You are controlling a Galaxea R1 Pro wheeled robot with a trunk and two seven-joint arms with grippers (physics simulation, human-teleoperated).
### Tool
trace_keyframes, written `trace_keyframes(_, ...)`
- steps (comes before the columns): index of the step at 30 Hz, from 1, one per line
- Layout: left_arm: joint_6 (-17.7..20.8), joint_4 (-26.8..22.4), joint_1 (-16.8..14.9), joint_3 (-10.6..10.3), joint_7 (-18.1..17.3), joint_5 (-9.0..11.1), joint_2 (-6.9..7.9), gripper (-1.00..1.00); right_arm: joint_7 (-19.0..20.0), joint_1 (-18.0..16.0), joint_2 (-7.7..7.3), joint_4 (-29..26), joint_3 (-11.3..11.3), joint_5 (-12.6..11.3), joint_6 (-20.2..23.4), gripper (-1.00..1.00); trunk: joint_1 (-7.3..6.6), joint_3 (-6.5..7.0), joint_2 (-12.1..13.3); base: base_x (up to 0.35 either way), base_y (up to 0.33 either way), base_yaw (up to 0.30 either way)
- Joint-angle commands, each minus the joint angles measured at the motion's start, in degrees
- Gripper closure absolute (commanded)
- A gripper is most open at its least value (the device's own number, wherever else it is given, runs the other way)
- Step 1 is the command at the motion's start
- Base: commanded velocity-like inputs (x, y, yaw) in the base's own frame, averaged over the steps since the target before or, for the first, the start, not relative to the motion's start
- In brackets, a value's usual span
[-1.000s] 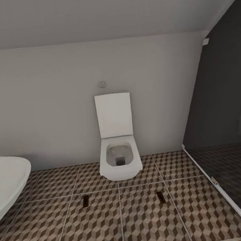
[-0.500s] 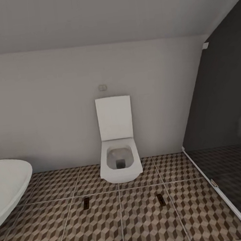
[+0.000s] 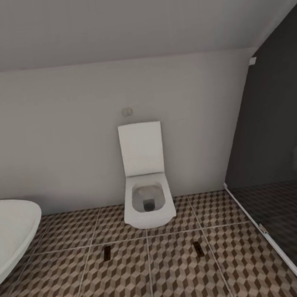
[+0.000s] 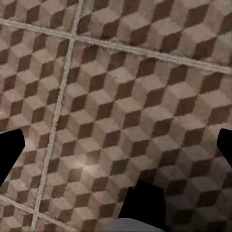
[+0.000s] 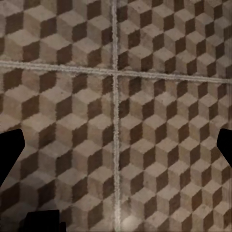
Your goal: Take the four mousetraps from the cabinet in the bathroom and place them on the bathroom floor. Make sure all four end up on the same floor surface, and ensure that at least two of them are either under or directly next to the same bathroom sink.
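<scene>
Two small flat brown-and-dark mousetraps lie on the cube-patterned bathroom floor [image 3: 153, 276] in front of a toilet, one to the left [image 3: 107, 252] and one to the right [image 3: 198, 248]. The cabinet is out of view. In the left wrist view my left gripper [image 4: 116, 150] hangs open over bare tiles, its dark fingertips [image 4: 9, 154] at the picture's edges with nothing between them. In the right wrist view my right gripper [image 5: 116, 150] is open too, above a crossing of grout lines, and its fingertips [image 5: 224, 145] hold nothing.
A white wall-hung toilet [image 3: 148, 199] with its lid up stands against the far wall. The rounded end of a white sink [image 3: 13, 231] juts in at the left. A dark glass shower screen [image 3: 277, 153] with a pale floor rail closes off the right side.
The whole head view has shifted: the toilet and both mousetraps sit slightly lower in the picture and look a little smaller, so the camera moved. Nothing on the floor has moved.
</scene>
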Motion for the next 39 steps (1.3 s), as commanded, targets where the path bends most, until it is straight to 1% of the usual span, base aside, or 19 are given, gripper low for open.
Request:
trace_keyframes(1,-0.4,-0.3,-0.1,-0.5,0.4,0.6,0.09,-1.00,0.0,-0.1,0.04,0.2,0.5,-0.4,-0.3,-1.00,-0.23,0.13,0.4,0.000,0.000,0.000)
trace_keyframes(9,-0.4,-0.5,0.0,-0.5,0.4,0.7,0.04,-1.00,0.0,0.0,0.03,0.2,0.5,-0.4,-0.3,-1.00,-1.99,1.57,3.6,0.000,0.000,0.000)
trace_keyframes(21,-0.3,-2.2,1.1,-0.5,0.4,0.7,-0.14,-1.00,0.0,-0.1,0.03,0.2,0.5,-0.4,-0.3,-1.00,-4.63,3.72,8.4,0.000,0.000,0.000)
trace_keyframes(39,-0.2,-2.5,1.2,-0.5,0.4,0.7,-0.02,-1.00,0.0,0.0,0.03,0.2,0.5,-0.4,-0.3,-1.00,-8.58,6.95,15.6,0.000,0.000,0.000)
